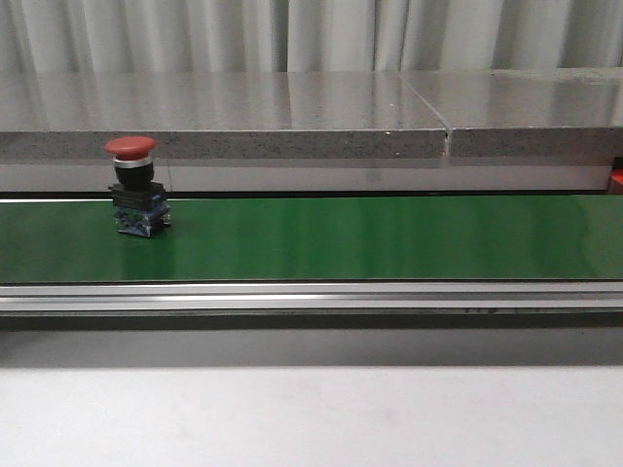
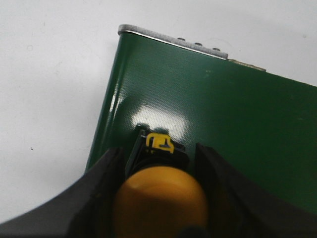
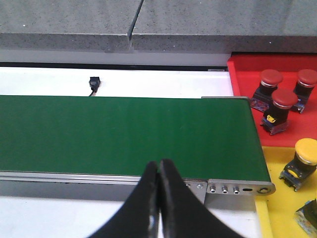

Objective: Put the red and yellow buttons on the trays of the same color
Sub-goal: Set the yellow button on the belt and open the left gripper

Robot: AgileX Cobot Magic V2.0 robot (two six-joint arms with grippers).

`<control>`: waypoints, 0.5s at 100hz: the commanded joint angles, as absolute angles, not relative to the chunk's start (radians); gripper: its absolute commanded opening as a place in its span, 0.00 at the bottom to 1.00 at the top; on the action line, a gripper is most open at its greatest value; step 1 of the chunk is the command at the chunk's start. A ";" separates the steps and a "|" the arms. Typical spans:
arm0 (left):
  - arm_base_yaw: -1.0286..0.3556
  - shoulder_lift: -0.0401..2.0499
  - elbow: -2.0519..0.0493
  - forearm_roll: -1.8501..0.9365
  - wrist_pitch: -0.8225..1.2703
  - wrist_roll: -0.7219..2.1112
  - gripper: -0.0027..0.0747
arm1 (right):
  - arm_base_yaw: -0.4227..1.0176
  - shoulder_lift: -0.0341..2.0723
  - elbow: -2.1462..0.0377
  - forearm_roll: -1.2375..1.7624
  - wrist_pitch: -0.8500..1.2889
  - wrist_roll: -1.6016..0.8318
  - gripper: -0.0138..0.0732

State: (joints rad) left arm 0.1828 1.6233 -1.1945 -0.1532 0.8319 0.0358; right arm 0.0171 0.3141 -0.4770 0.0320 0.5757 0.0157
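A yellow button (image 2: 161,198) sits between the fingers of my left gripper (image 2: 159,154), which is shut on its cap; its black base is at the end of the green belt (image 2: 237,114). A red button (image 1: 131,185) stands upright on the belt (image 1: 370,238) at the left of the front view, where neither gripper shows. My right gripper (image 3: 158,166) is shut and empty, in front of the belt's right end. Beyond that end lie the red tray (image 3: 242,74) with three red buttons (image 3: 283,101) and the yellow tray (image 3: 277,158) with a yellow button (image 3: 304,153).
A grey stone ledge (image 1: 292,117) runs behind the belt. An aluminium rail (image 1: 311,297) edges the belt's front. A small black connector (image 3: 93,83) lies on the white surface behind the belt. Another object (image 3: 307,215) shows partly on the yellow tray.
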 commanded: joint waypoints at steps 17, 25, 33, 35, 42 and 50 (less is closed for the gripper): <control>0.176 1.603 -1.220 -0.209 0.776 0.039 0.76 | 0.018 0.323 -0.503 0.028 0.503 0.011 0.08; 0.167 1.586 -1.220 -0.211 0.748 0.043 0.77 | 0.018 0.323 -0.503 0.028 0.503 0.011 0.08; 0.154 1.562 -1.220 -0.211 0.721 0.054 0.76 | 0.018 0.323 -0.503 0.028 0.503 0.011 0.08; 0.147 1.552 -1.220 -0.211 0.712 0.066 0.76 | 0.018 0.323 -0.503 0.028 0.503 0.011 0.08; 0.127 1.522 -1.220 -0.211 0.692 0.097 0.76 | 0.018 0.323 -0.503 0.028 0.503 0.011 0.08; 0.103 1.488 -1.220 -0.211 0.668 0.136 0.76 | 0.018 0.323 -0.503 0.028 0.503 0.011 0.08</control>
